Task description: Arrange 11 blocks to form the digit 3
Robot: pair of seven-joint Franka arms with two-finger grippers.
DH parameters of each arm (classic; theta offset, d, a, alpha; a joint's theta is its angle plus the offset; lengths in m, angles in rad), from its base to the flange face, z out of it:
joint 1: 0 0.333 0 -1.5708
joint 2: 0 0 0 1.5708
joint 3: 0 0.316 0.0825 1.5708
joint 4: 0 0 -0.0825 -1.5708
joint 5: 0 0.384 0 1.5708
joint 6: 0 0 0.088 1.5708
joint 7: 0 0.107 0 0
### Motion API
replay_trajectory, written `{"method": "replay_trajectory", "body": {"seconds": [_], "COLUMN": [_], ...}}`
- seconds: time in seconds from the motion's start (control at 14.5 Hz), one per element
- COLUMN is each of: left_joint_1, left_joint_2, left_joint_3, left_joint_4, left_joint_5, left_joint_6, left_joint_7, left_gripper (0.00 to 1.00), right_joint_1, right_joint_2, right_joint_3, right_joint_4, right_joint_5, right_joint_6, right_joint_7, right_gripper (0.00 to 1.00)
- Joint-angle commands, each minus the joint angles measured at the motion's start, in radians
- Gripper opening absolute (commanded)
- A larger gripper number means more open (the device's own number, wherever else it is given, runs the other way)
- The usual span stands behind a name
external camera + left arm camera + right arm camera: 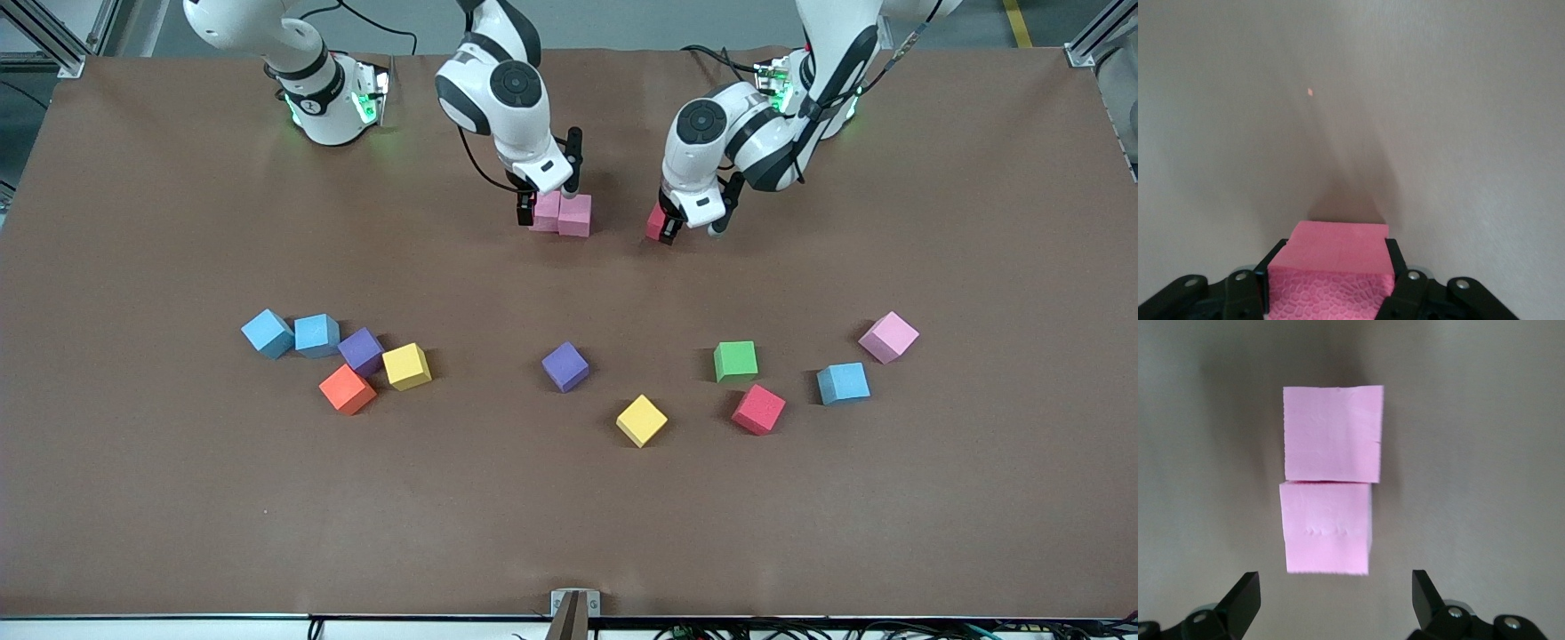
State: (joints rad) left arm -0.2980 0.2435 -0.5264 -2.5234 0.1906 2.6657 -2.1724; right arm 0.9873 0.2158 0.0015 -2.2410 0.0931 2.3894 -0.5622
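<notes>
Two pink blocks (545, 212) (575, 215) touch side by side on the table near the robots' bases. My right gripper (547, 201) hangs open just over them. In the right wrist view both pink blocks (1333, 433) (1327, 528) show, with the right gripper (1335, 587) wide open and empty. My left gripper (667, 226) is shut on a red block (656, 222), low at the table, a block-width or so from the pink pair toward the left arm's end. In the left wrist view the red block (1338, 250) fills the left gripper (1335, 283).
Loose blocks lie nearer the front camera: two light blue (268, 333) (316, 335), purple (361, 350), yellow (407, 365), orange (347, 388), purple (565, 365), yellow (641, 420), green (735, 361), red (758, 409), light blue (843, 382), pink (888, 337).
</notes>
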Motion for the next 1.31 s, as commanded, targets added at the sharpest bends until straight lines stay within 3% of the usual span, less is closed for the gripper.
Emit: {"method": "replay_trajectory", "body": {"seconds": [0.0, 0.35, 0.69, 0.9, 1.24], "left_joint_1": [-0.044, -0.073, -0.095, -0.105, -0.159], "left_joint_2": [0.017, 0.023, 0.080, 0.134, 0.140], "left_joint_3": [-0.006, -0.006, -0.006, -0.004, -0.004], "left_joint_4": [0.057, 0.083, 0.172, 0.239, 0.239], "left_joint_5": [-0.011, -0.013, -0.013, -0.016, -0.013], "left_joint_6": [-0.006, -0.007, -0.029, -0.075, -0.122], "left_joint_7": [-0.111, -0.294, -0.515, -0.567, -0.629], "left_gripper": [0.24, 0.21, 0.20, 0.20, 0.21], "right_joint_1": [-0.086, -0.356, -0.538, -0.604, -0.628], "right_joint_2": [-0.068, -0.055, 0.043, 0.097, 0.184], "right_joint_3": [-0.003, -0.009, -0.008, -0.008, -0.009], "right_joint_4": [0.004, 0.246, 0.392, 0.405, 0.394], "right_joint_5": [0.000, 0.000, -0.003, 0.008, 0.011], "right_joint_6": [-0.088, -0.398, -0.408, -0.374, -0.238], "right_joint_7": [-0.001, 0.001, 0.001, 0.025, 0.287], "right_gripper": [1.00, 1.00, 1.00, 1.00, 1.00]}}
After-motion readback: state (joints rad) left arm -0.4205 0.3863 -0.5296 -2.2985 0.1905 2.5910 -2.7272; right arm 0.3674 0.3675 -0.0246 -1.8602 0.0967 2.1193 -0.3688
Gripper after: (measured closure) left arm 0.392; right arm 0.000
